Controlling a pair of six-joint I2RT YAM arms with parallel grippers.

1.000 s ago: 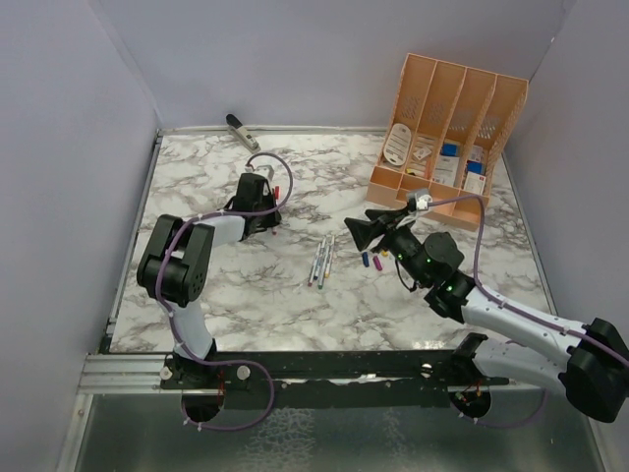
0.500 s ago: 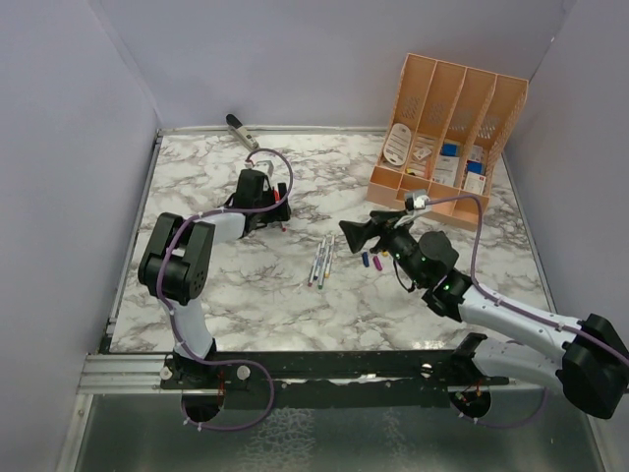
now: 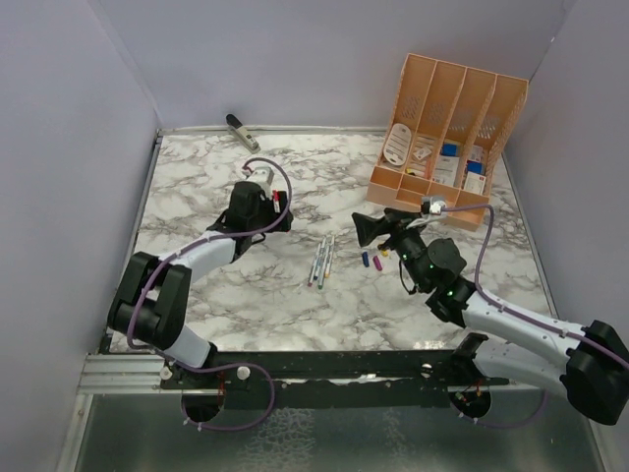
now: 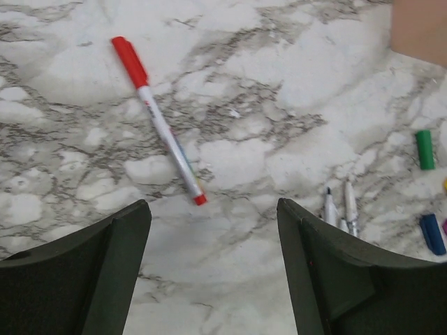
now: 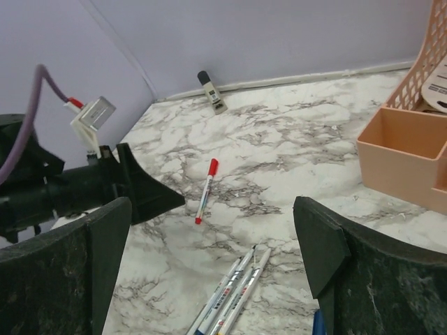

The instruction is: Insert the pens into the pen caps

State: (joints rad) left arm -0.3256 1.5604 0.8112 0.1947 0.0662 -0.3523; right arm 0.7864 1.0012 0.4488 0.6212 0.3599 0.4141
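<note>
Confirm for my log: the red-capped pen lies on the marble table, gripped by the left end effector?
No: the left end effector is open, apart from the red-capped pen, which lies on the marble table; the left wrist view shows it.

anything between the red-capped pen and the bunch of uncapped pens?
Nothing: only bare marble tabletop lies between the red-capped white pen and the bunch of uncapped white pens, clearest in the right wrist view.

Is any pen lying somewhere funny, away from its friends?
Yes. The red-capped pen lies alone on the marble table, well apart from the other pens. Those lie bundled side by side near the loose caps.
</note>
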